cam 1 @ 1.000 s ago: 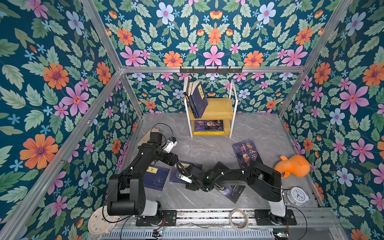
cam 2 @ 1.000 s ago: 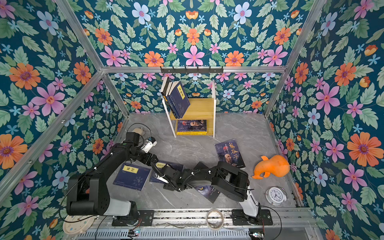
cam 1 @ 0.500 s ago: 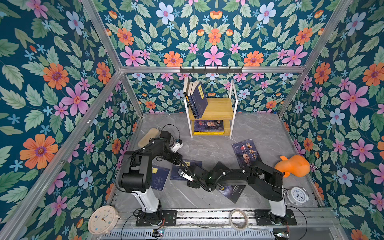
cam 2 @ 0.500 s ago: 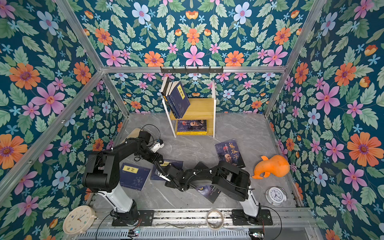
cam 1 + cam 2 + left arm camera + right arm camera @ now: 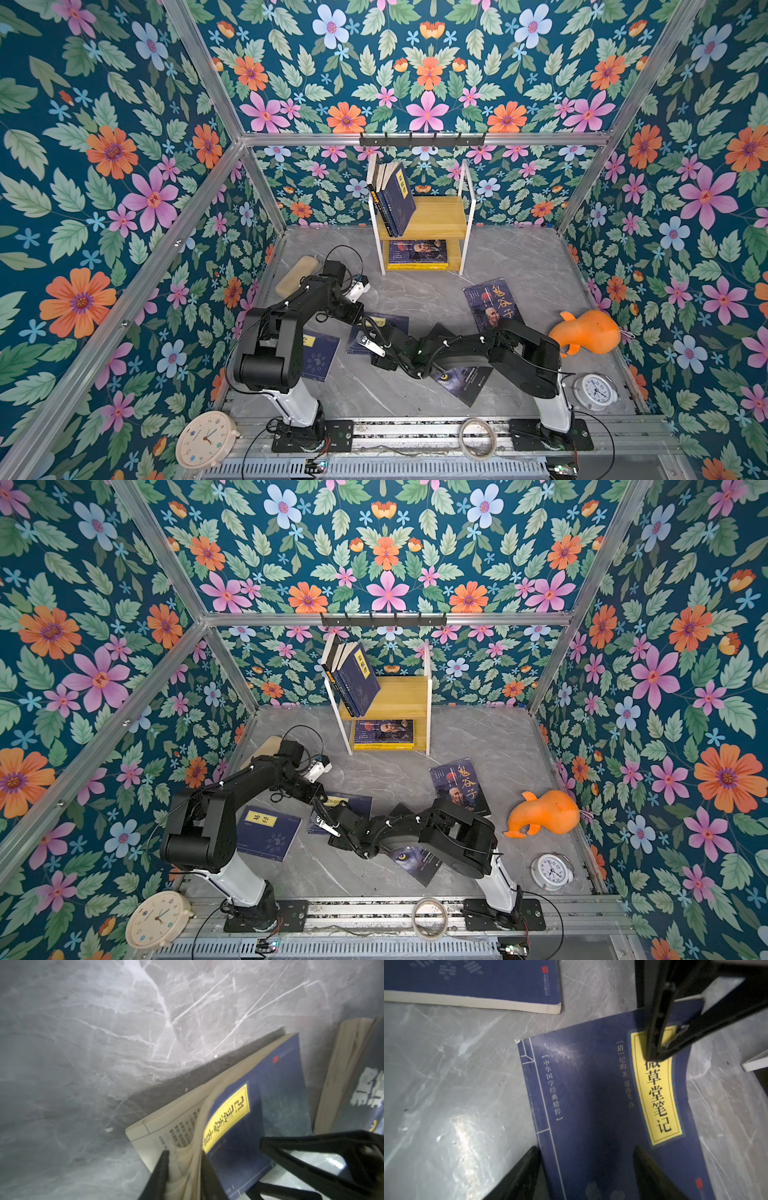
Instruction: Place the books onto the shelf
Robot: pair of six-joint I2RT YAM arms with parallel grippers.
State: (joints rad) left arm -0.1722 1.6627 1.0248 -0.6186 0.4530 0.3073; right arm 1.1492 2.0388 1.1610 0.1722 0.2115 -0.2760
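A navy book with a yellow label point(image 5: 392, 326) point(image 5: 280, 1095) point(image 5: 591, 1095) lies mid-floor. My left gripper point(image 5: 366, 329) point(image 5: 185, 1154) is shut on its lifted cover and a few curled pages. Beside it, my right gripper point(image 5: 372, 345) point(image 5: 587, 1151) stands open over the same cover, one finger near the spine edge. In both top views a second navy book point(image 5: 320, 353) lies to the left, and a dark book with white characters point(image 5: 494, 305) to the right. Another dark book point(image 5: 461, 382) lies under the right arm. The shelf point(image 5: 440, 212) holds leaning books point(image 5: 395, 199) above and flat ones point(image 5: 417, 253) below.
An orange toy point(image 5: 590, 332) and a white alarm clock point(image 5: 594, 388) sit at the right wall. A cream clock point(image 5: 205, 436) and a tape roll point(image 5: 478, 436) lie on the front rail. A beige pad point(image 5: 297, 274) lies at the left wall; a black hook rail point(image 5: 422, 139) hangs above the shelf.
My left gripper has moved right onto the middle navy book and closed on its cover edge, which now curls up. The right gripper has barely moved.
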